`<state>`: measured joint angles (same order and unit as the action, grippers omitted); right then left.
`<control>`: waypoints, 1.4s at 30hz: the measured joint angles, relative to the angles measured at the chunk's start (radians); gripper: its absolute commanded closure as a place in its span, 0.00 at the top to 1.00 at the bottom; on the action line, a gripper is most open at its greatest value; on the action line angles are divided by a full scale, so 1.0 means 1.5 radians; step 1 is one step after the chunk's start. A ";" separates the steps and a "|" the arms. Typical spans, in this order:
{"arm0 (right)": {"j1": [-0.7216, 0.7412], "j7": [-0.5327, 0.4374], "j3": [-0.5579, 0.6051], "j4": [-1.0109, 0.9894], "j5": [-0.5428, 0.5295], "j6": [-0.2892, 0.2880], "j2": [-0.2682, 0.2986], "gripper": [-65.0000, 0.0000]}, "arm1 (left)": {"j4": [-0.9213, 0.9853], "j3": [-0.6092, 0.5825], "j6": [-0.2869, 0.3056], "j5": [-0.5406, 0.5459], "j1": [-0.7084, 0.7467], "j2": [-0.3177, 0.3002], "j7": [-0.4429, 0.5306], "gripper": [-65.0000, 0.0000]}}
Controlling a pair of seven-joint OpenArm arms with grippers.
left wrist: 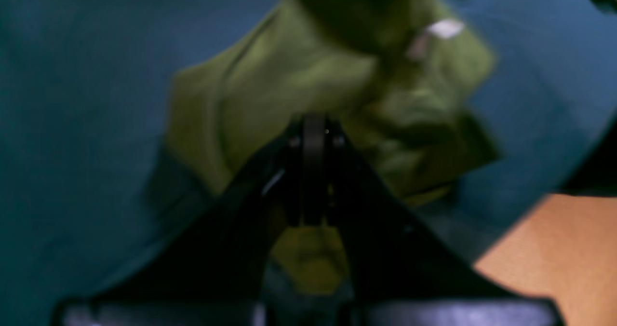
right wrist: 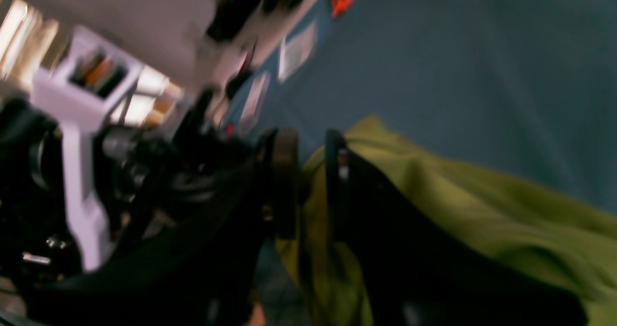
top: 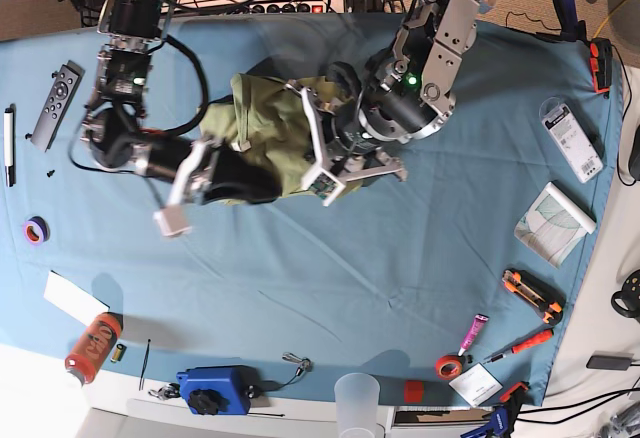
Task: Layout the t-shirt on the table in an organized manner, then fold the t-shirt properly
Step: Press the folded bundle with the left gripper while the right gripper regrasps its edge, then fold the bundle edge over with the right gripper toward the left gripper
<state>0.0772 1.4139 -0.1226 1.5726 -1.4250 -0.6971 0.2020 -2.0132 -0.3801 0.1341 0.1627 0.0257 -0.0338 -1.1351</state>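
1. Left wrist view. The left gripper has its jaws pressed together, and a fold of the olive-green t-shirt shows behind the fingers near their base. Whether the cloth is pinched at the tips cannot be told, since the view is blurred. The rest of the shirt bunches ahead of the fingertips, with its white tag ahead and to the right. The light-blue table lies under and around the garment.

2. Right wrist view. The right gripper holds its jaws narrowly apart, with green t-shirt cloth in view beyond the two fingers. The shirt spreads away to the right of the fingers over the table.

3. Base view. The t-shirt sits crumpled between the two arms on the table. The right gripper is in the air above its near left edge, and the left gripper is in the air above its right edge. A remote control lies well beyond the right arm, near the table's edge.
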 measured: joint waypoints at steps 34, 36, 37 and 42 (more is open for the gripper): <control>-0.004 0.002 -0.094 0.065 0.197 0.000 0.010 0.39 | -0.020 0.000 -0.092 -0.151 0.008 0.000 -0.016 0.00; -0.019 0.000 -0.093 0.066 0.217 0.000 0.020 0.40 | -0.020 0.000 -0.092 -0.151 0.008 0.000 -0.016 0.00; -0.028 0.000 -0.093 0.066 0.235 0.000 0.026 0.40 | -0.020 0.000 -0.092 -0.151 0.008 0.000 -0.016 0.00; -0.062 0.002 -0.094 0.065 0.293 0.001 0.076 0.40 | -0.020 0.000 -0.092 -0.151 0.013 0.001 -0.009 0.00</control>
<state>-0.0158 1.4174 -0.2638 1.6703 -0.9855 -0.6964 0.3157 -2.0430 -0.3805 -0.0032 -0.0635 0.0448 -0.0330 -1.1484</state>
